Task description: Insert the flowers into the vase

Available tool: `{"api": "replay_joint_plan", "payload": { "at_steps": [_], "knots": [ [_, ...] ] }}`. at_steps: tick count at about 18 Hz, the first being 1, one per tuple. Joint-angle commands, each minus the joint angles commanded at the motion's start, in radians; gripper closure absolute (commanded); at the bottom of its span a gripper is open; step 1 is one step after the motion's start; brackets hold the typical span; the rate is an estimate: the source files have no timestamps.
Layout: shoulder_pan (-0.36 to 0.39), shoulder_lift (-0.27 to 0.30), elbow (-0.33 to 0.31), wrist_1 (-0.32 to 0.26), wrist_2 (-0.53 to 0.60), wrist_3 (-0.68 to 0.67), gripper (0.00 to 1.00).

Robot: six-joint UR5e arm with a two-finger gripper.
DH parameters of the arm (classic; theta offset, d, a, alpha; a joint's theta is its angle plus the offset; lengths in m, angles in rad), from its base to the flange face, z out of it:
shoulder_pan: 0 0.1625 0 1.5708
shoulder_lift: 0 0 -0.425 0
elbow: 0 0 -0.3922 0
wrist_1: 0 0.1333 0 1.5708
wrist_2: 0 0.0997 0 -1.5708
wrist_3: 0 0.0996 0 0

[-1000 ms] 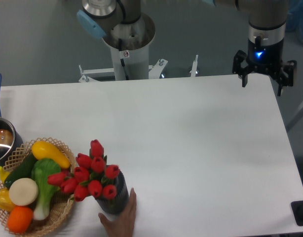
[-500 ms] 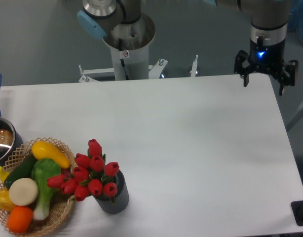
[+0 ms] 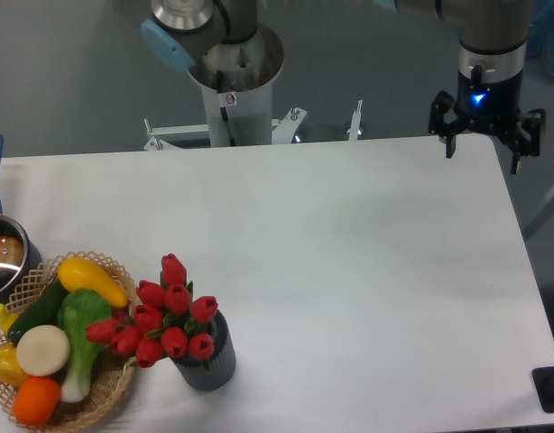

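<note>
The flowers point(image 3: 167, 312), a bunch of red tulips with closed buds, stand in the vase point(image 3: 210, 363), a short dark grey ribbed cylinder near the table's front left. Their buds lean left over the basket's rim. My gripper point(image 3: 483, 152) hangs far away over the table's back right corner, open, with nothing between its fingers.
A wicker basket point(image 3: 110, 390) with toy vegetables and fruit sits just left of the vase. A steel pot point(image 3: 2, 257) with a blue handle is at the left edge. The robot's base column point(image 3: 232, 81) stands behind the table's back edge.
A human hand that touched the vase's base one second ago has withdrawn. The gripper has shifted very slightly.
</note>
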Motion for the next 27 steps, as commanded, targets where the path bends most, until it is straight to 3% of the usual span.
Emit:
{"api": "replay_joint_plan", "payload": {
  "at_steps": [25,27],
  "knots": [
    [0.005,0.0,-0.002,0.002,-0.005,0.0,0.0],
    [0.009,0.006,-0.027,0.024,-0.006,0.002,0.0]
  ]
}}
